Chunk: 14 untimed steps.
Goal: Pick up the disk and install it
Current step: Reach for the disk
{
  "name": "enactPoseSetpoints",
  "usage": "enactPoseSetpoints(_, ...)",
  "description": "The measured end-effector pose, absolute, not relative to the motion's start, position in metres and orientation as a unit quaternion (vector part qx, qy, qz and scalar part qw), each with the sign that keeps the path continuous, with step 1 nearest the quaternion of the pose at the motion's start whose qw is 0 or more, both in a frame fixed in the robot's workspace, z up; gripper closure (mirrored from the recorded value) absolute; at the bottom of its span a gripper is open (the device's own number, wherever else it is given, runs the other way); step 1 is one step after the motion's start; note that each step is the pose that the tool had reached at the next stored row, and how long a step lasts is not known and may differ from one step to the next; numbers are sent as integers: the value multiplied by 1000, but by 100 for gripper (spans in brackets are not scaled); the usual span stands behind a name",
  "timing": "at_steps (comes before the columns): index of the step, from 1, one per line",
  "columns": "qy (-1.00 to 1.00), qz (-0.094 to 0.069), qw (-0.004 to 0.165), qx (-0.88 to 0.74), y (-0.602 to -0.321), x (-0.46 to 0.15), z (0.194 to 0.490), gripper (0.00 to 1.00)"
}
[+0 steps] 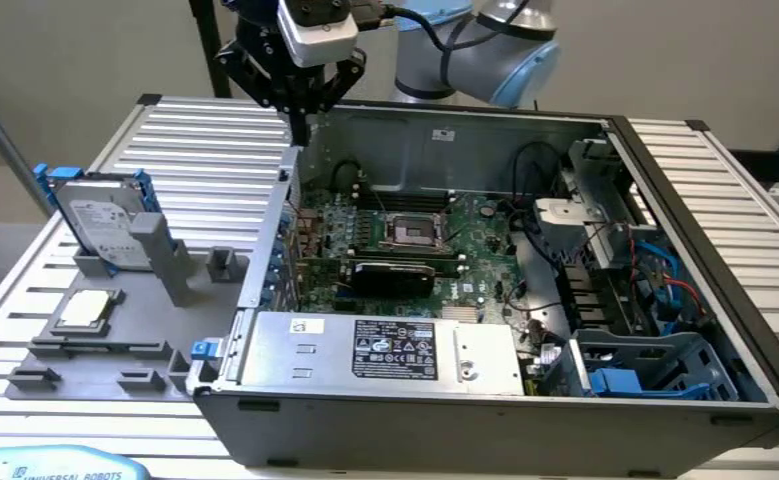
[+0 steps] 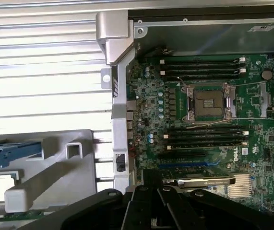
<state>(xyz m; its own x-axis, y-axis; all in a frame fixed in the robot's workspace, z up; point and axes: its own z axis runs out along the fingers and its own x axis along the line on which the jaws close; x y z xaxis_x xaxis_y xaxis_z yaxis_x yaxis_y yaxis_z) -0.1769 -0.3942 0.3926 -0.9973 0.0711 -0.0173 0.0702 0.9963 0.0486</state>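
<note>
The black gripper (image 1: 302, 128) hovers above the open grey metal computer case's (image 1: 403, 425) rear corner, jaws shut, holding nothing (the silver-grey, blue-framed disk (image 1: 102, 222) stands upright in its grey holder (image 1: 165, 262), well apart).

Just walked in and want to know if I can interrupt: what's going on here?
A robot arm's pincer hangs shut and empty over the far corner of the open computer case, on the exterior view's left. The disk, in its blue carrier, stands upright in the grey holder beside the case, untouched. It has not yet been picked up or installed.
</note>
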Motion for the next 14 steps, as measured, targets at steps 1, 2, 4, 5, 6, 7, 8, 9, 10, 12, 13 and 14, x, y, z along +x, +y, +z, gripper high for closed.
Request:
enactPoseSetpoints(1,999,24,9,35,-394,-181,393,89)
enactPoseSetpoints(2,999,24,9,35,-393,-186,393,89)
enactPoseSetpoints(4,999,24,8,35,-393,-195,393,89)
enactPoseSetpoints(5,999,24,8,35,-392,-199,393,89)
enactPoseSetpoints(6,999,24,8,35,-392,-204,393,89)
enactPoseSetpoints(7,999,24,7,35,-392,-209,393,89)
enactPoseSetpoints(8,999,24,7,35,-391,-213,393,89)
enactPoseSetpoints(9,999,24,7,36,-391,-218,393,89)
enactPoseSetpoints(10,999,24,6,35,-390,-222,393,89)
enactPoseSetpoints(12,999,24,6,36,-390,-231,393,89)
enactPoseSetpoints(13,999,24,5,36,-389,-236,393,89)
enactPoseSetpoints(14,999,24,5,36,-389,-240,393,89)
